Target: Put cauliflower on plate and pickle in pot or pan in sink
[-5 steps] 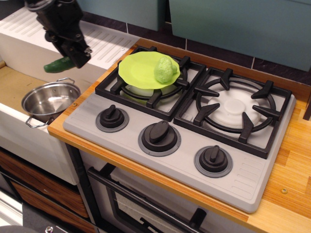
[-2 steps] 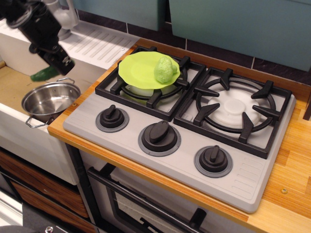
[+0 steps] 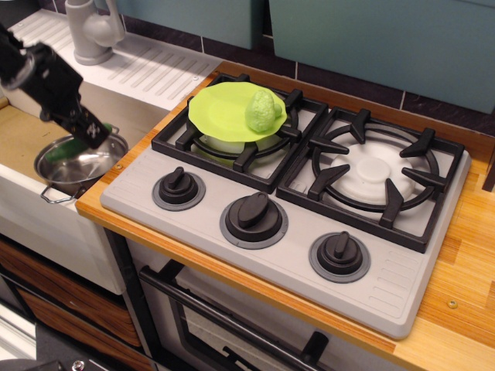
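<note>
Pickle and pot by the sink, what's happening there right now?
The gripper is down at the pot in the sink, with the pickle at its tip, partly inside the pot's rim. The jaws have not let go. The cauliflower already sits on the plate, which rests on the left burner.

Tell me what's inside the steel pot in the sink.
The gripper reaches into the pot, with the green pickle showing beside its tip. The pickle is still held.
</note>
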You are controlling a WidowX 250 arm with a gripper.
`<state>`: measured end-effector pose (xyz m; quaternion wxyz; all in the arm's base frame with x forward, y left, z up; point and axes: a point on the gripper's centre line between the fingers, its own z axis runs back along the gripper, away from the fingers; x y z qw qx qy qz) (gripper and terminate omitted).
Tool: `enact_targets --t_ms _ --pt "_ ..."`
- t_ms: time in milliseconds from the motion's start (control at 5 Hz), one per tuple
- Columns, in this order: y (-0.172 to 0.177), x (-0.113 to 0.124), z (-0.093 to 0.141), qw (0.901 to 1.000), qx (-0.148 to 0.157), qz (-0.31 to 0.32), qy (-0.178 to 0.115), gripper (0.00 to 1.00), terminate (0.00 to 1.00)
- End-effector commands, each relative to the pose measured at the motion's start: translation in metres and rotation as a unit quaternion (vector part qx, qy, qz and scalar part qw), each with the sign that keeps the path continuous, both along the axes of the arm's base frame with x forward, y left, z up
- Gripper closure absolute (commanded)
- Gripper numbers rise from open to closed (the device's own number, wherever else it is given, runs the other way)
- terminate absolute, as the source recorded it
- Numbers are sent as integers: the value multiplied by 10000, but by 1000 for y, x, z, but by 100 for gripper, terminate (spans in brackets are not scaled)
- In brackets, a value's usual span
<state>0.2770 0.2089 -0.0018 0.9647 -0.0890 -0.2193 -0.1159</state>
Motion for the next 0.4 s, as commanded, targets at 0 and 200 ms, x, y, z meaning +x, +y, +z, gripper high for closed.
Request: enact_targets --t_ms 0,200 --pt "4 10 -1 9994 100 -128 -307 0 0" --pt "2 11 13 9996 187 -87 -199 0 100"
